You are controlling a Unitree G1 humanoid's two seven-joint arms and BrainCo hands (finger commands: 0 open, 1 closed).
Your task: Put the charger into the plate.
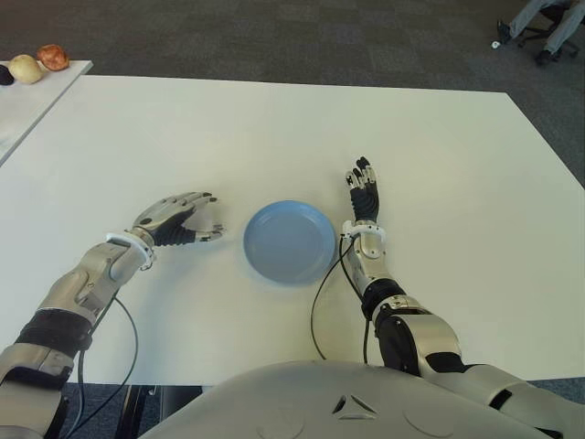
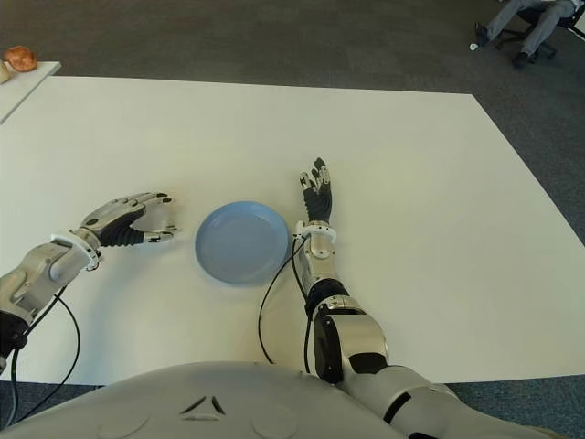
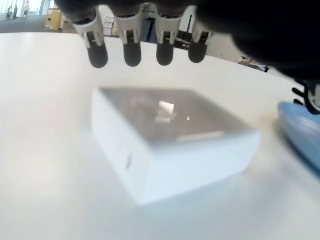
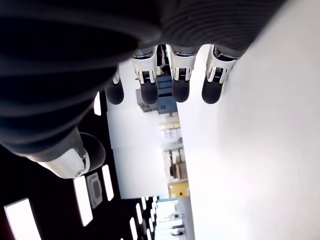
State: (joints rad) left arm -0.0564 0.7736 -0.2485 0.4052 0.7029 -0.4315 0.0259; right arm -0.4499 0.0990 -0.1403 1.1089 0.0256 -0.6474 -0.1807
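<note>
Two eye views: a blue plate (image 1: 290, 240) is seen at lower centre of a white table (image 1: 274, 128); the left hand (image 1: 178, 221) is shown just left of it, fingers spread and curved, nothing gripped; the right hand (image 1: 364, 197) is shown just right of the plate, fingers straight and empty. The charger is hidden by the left hand.
Left wrist view: the charger (image 3: 170, 137), a white square block, is seen lying flat on the table at frame centre, under the parted fingertips (image 3: 132, 54), not touched; the plate edge (image 3: 302, 125) is seen at right.
Right wrist view: spread fingers (image 4: 180, 90), bare table and the room beyond are shown.
Handling: the charger is judged rigid, light, smooth and likely slippery; opposite side faces should be pinched, thumb against fingers.
</note>
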